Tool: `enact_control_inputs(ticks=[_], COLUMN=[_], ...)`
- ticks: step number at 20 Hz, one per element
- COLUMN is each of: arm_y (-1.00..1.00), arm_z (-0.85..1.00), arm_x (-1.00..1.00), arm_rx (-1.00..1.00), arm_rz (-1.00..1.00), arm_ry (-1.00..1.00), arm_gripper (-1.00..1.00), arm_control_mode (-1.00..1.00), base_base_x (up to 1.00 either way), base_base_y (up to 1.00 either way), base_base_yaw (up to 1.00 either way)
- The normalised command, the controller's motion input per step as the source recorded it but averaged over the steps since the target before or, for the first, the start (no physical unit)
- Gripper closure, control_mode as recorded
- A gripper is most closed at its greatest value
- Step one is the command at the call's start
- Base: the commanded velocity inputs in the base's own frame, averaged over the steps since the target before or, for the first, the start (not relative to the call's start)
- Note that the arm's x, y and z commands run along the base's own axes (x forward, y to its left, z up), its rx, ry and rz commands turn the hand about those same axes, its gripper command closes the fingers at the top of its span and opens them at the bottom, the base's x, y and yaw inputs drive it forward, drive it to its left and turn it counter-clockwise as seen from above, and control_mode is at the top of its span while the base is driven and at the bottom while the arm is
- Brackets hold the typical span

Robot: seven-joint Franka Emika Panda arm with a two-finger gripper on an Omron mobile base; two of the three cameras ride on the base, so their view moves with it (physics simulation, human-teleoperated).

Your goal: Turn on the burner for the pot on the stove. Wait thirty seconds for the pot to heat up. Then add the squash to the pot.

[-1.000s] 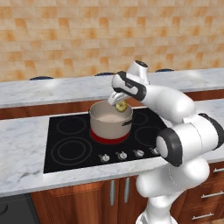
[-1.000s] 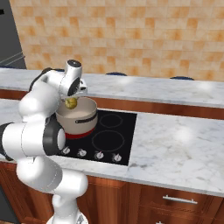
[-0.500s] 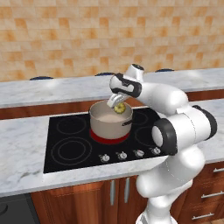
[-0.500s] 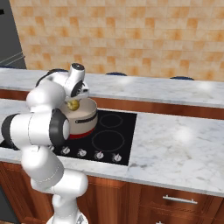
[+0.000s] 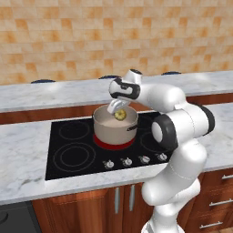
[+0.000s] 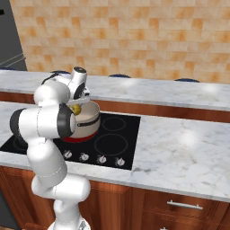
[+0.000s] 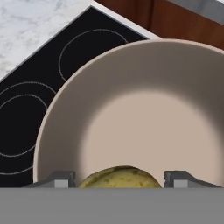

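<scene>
Squash (image 5: 120, 113) pinched betw the gripper (image 5: 117, 110) fingers, hanging over the pot's (image 5: 115, 128) open mouth, twd its 2 o'clock rim in left base view; in hand view it sits at 6 o'clock w/ the pale pot floor beyond. Pot sits on the burner (image 5: 113, 144), red glow showing at its base, on the stove (image 5: 73, 154). Risks, prob: released this close to the rim, squash could clip the wall, bounce out onto the glass; lowering further, fingers may knock the rim & shift the pot. Squash reads roundish, so long axis/pointing can't tell, maybe slightly wider across the fingers.
</scene>
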Motion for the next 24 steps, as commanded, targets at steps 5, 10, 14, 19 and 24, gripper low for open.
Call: enact_control_inputs(ticks=[5, 10, 14, 19, 24], arm_y=[-0.01, 0.00, 0.00, 0.00, 0.00], arm_z=[0.00, 0.00, 0.00, 0.00, 0.00], arm_x=[0.01, 0.00, 0.00, 0.00, 0.00], arm_rx=[0.00, 0.00, 0.00, 0.00, 0.00], arm_rz=[0.00, 0.00, 0.00, 0.00, 0.00], arm_ry=[0.00, 0.00, 0.00, 0.00, 0.00], arm_gripper=[1.00, 1.00, 1.00, 1.00, 1.00], arm_control_mode=[-1.00, -1.00, -1.00, -1.00, -1.00], base_base_x=[0.00, 0.00, 0.00, 0.00, 0.00], base_base_y=[0.00, 0.00, 0.00, 0.00, 0.00], base_base_yaw=[0.00, 0.00, 0.00, 0.00, 0.00])
